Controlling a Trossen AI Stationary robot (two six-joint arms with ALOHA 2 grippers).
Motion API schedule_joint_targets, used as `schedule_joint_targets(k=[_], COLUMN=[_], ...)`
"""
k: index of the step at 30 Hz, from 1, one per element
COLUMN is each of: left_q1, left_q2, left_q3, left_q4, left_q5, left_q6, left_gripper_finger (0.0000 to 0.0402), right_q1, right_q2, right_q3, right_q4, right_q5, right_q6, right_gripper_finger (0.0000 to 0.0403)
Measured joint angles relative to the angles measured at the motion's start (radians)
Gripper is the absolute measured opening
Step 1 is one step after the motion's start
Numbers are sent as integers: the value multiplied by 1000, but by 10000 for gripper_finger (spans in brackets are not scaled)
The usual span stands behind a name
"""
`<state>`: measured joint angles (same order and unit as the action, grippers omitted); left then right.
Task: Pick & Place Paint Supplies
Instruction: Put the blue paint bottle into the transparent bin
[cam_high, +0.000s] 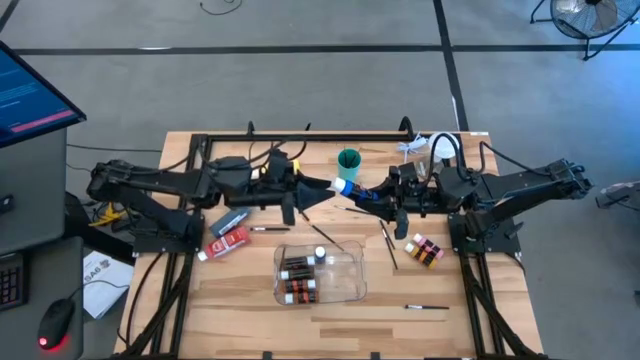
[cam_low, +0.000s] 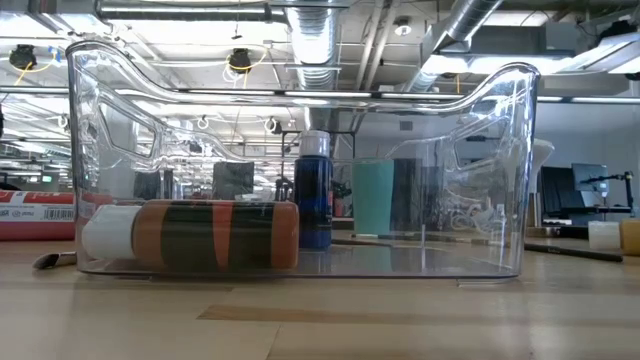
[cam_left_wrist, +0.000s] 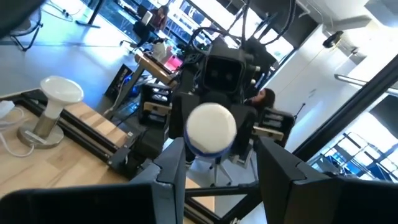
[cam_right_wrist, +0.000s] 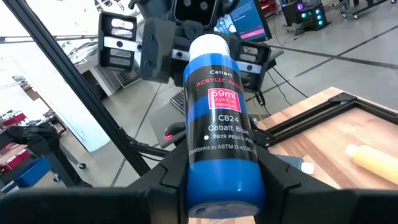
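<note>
A blue tube (cam_right_wrist: 221, 124) with a white cap and red label band is seen; a teal cup (cam_high: 348, 160); brown-and-black bottles (cam_high: 298, 278) with orange stripes; pale wooden surface (cam_high: 250, 310).

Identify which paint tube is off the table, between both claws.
The blue tube, gripped by the right claw with its white cap in front of the left claw; the others lie on the table.

The wooden surface (cam_high: 240, 300) carries a clear tray (cam_high: 352, 280) at centre, a teal cup (cam_high: 348, 160) above it, a red tube (cam_high: 229, 241) at left, small bottles (cam_high: 423, 249) at right, and scattered brushes (cam_high: 427, 307).
</note>
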<state>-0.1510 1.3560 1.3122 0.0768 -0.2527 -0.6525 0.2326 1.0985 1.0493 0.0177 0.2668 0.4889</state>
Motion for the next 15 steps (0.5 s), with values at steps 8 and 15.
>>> schedule_joint_targets(k=[8,15], left_q1=[21,38], left_q2=[11,39], left_q3=[1,1], left_q4=[16,68], left_q5=[41,67], left_q6=[-4,3], left_gripper_finger=[104,104], right_q1=[0,0], right_q2=[1,1], right_q3=[0,0], right_q4=[1,2], right_q5=[0,3], right_q6=[2,2], right_gripper_finger=[106,106])
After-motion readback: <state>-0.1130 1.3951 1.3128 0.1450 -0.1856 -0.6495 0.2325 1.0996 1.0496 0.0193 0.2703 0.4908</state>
